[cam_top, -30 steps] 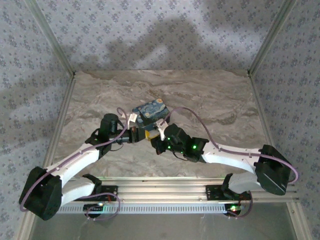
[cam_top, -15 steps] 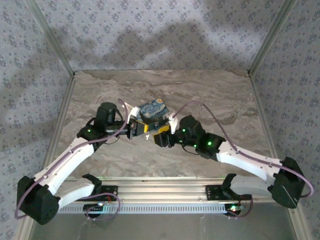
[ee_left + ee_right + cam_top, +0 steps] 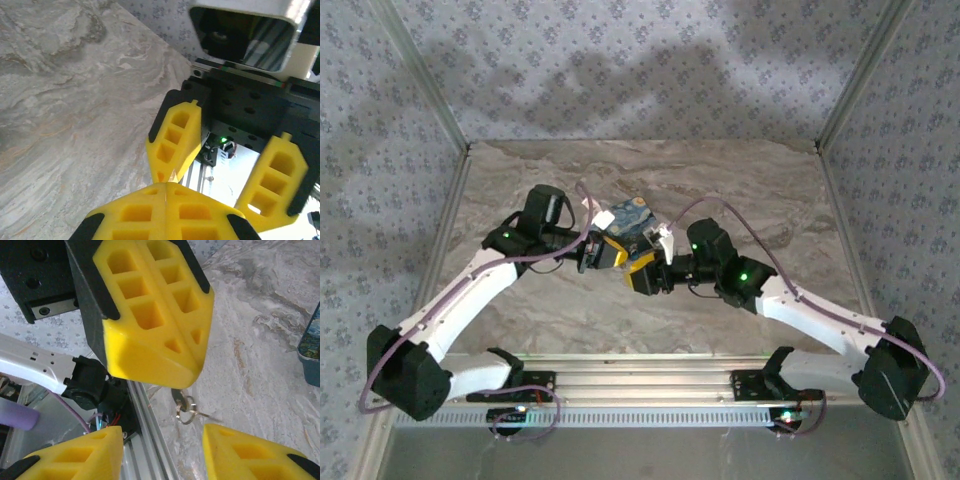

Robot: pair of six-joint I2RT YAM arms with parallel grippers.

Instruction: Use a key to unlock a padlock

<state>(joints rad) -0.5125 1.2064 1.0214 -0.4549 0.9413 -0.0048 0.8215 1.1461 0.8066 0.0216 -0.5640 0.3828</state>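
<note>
Both arms reach forward and bend inward over the marbled tabletop (image 3: 750, 190), so their wrists meet near its middle. The left arm (image 3: 470, 290) rises from its base at the near left and angles to the right. The right arm (image 3: 820, 310) comes in lower from the near right and points left.

The left fingers (image 3: 150, 315) are pressed flat together and clamped on the key (image 3: 178, 396). Its dark end pokes out below their tips, and a small wire ring (image 3: 186, 413) hangs from it above the tabletop.

The right fingers (image 3: 250, 452) stand well apart with nothing between them, facing the left pair tip to tip. In the left wrist view, one of the right fingers sits just beside the closed left tips and the other is off to the side.

A blue box with a painted lid (image 3: 627, 218) lies on the tabletop just behind the two wrists. Its edge shows at the right of the right wrist view.
</note>
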